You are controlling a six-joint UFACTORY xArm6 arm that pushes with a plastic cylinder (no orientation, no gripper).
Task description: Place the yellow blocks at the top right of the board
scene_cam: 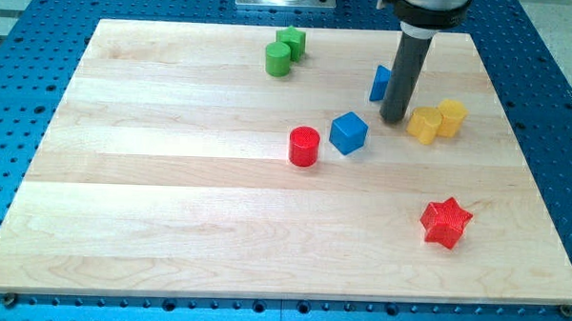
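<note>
Two yellow blocks sit touching at the view's right: a yellow block (424,124) of irregular shape and a yellow hexagonal block (451,118) to its right. My tip (393,118) rests on the board just left of the first yellow block, very close to it or touching it. A blue block (380,83), partly hidden behind the rod, stands just up and left of the tip.
A blue cube (348,132) and a red cylinder (304,146) lie left of the tip. A green cylinder (278,59) and another green block (292,41) sit near the top edge. A red star (446,222) lies at the lower right. The wooden board (170,195) has blue perforated table around it.
</note>
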